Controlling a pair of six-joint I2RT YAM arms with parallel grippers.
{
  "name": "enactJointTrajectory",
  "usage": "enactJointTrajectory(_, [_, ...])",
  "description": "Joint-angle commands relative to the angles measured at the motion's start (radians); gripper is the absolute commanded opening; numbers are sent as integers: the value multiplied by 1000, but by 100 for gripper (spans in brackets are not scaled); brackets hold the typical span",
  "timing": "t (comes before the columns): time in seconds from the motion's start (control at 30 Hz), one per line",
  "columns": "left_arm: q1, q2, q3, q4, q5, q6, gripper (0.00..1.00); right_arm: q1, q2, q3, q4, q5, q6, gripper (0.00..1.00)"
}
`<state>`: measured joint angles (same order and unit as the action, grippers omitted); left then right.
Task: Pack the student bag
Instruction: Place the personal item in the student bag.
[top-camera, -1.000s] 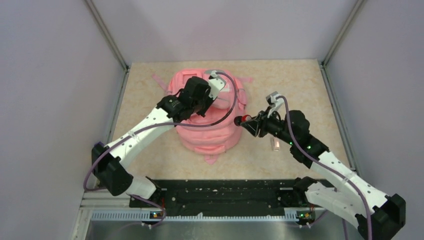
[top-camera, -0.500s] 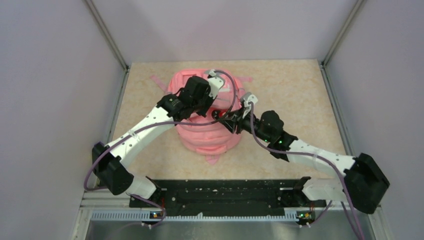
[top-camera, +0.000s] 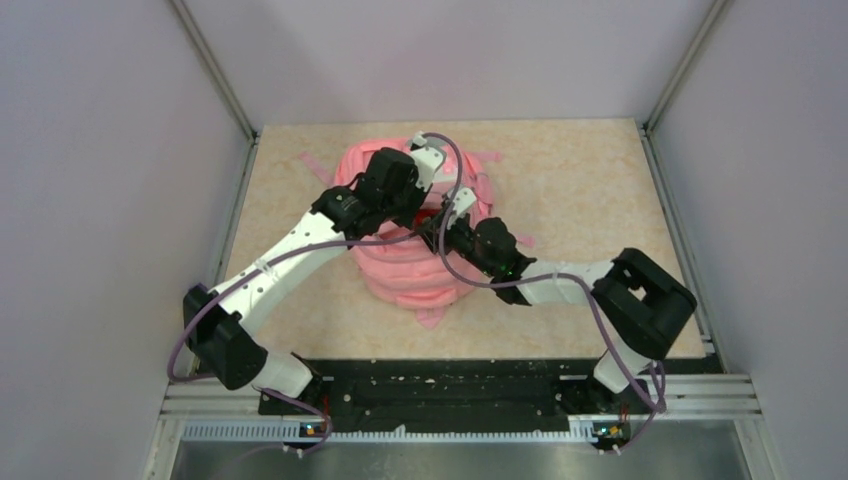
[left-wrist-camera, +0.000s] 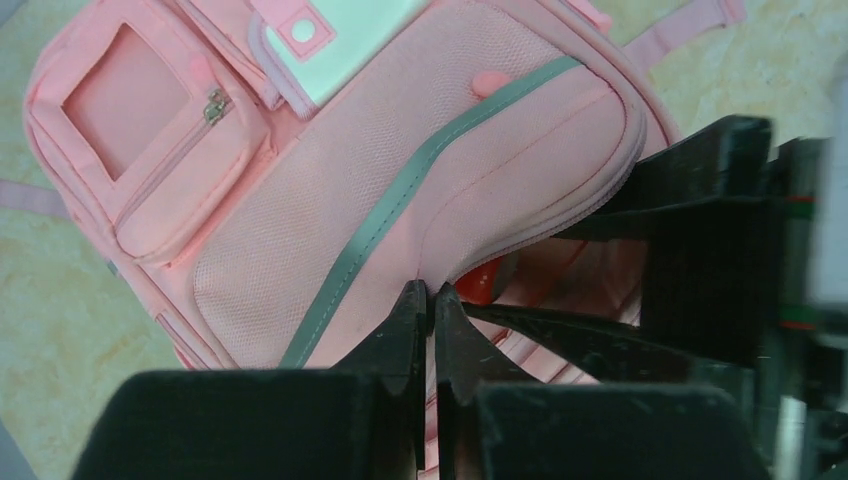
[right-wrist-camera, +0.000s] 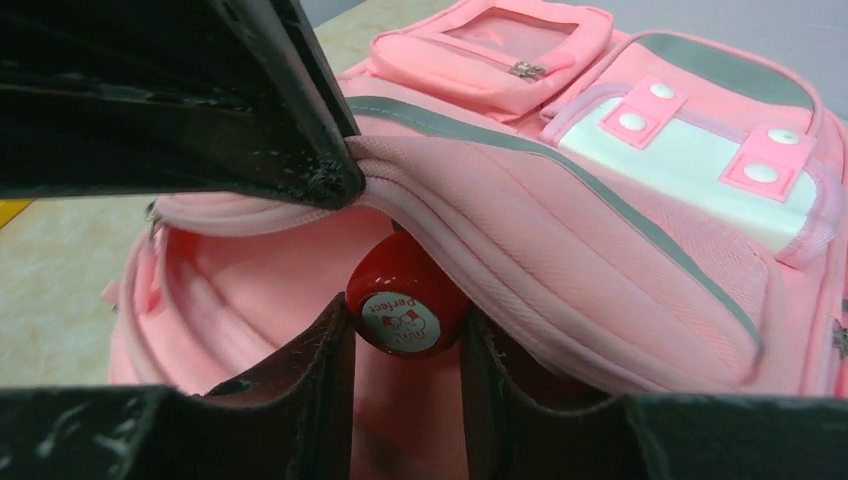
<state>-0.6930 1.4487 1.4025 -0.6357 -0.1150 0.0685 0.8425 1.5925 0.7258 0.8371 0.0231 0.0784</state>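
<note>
The student bag (top-camera: 420, 275), pink with grey-green stripes, lies in the middle of the table. My left gripper (left-wrist-camera: 432, 292) is shut on the edge of its upper flap (right-wrist-camera: 520, 215) and holds that edge lifted, so the main compartment gapes. My right gripper (right-wrist-camera: 405, 318) is shut on a small round red object with a white label (right-wrist-camera: 398, 305). It holds the object at the mouth of the opening, just under the lifted flap. In the top view both grippers meet over the bag's upper middle, the right gripper (top-camera: 436, 224) just below the left gripper (top-camera: 418, 203).
The bag's front pockets (left-wrist-camera: 160, 130) and white-pink patch (right-wrist-camera: 690, 165) face up. Pink straps (top-camera: 318, 160) trail onto the beige table (top-camera: 600, 180) at the back. Grey walls and metal rails (top-camera: 675, 210) close in the table on three sides.
My right arm has swung left from beside the bag, carrying the red object to the bag's opening. The left gripper has kept its hold on the flap, shifting only slightly.
</note>
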Motion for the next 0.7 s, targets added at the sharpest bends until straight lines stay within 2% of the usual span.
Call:
enactJointTrajectory(0.0, [-10,-55,63,131,61,-42,0,7,114,136,-25,108,-11,11])
enactJointTrajectory(0.03, [-10,-54,61,130,56,-42,0,7,126,152,-32,121,-11,25])
enactJointTrajectory(0.1, [-10,-58,53,135,40,-40,0,9,128,166,-54,121,-15,46])
enactJointTrajectory(0.23, [-2,-72,18,169,10,-36,0,7,46,109,-68,77,-10,74])
enactJointTrajectory(0.33, [10,-71,8,181,15,-45,0,8,-66,42,-123,70,13,84])
enactJointTrajectory(0.47, [21,-74,-4,195,22,-54,0,7,-242,-32,-273,66,55,86])
enactJointTrajectory(0.57, [29,-76,-14,203,22,-57,0,7,-372,-50,-450,141,104,90])
enactJointTrajectory(0.67, [36,-73,-26,209,30,-59,0,-23,-439,-14,-669,168,136,98])
